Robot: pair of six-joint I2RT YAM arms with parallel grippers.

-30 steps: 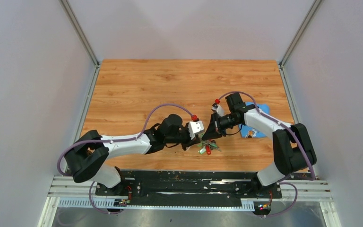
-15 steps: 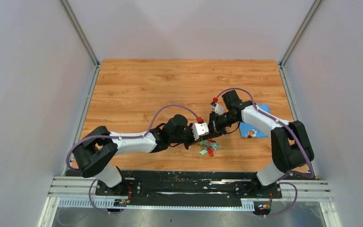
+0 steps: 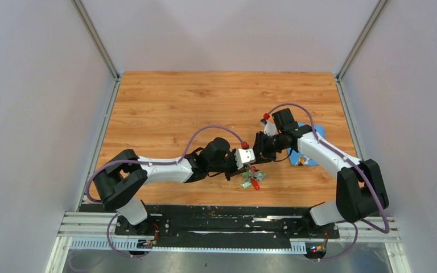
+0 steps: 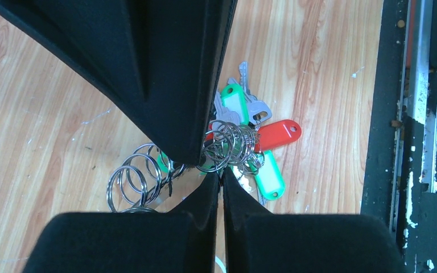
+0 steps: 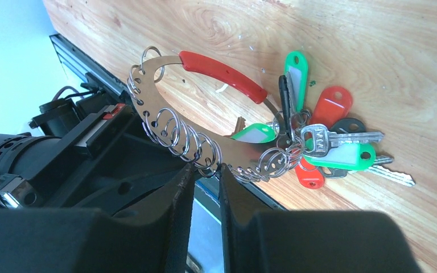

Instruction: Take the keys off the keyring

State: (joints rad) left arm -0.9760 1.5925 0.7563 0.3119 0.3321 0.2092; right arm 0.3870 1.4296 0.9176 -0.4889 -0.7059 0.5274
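Observation:
The keyring [image 5: 221, 75] is an oval silvery loop with a red curved piece, strung with several small split rings [image 4: 128, 183]. The keys [image 5: 330, 151], with green and red plastic heads, hang from it and rest on the wood; they also show in the top view [image 3: 250, 180] and the left wrist view [image 4: 262, 136]. My right gripper [image 5: 205, 169] is slightly open at the loop's lower band among the rings. My left gripper [image 4: 221, 172] is shut on a small ring of the keyring, tip to tip with the right one [image 3: 258, 153]. The left gripper [image 3: 251, 161] faces it.
A blue cloth [image 3: 310, 154] lies on the wooden table [image 3: 205, 102] under my right forearm. The black base rail [image 3: 227, 219] runs along the near edge, close in front of the keys. Grey walls enclose the table on three sides.
Both grippers have shifted a little to the right, staying together. My left arm has stretched out further, and the bunch of keys has moved slightly right with them.

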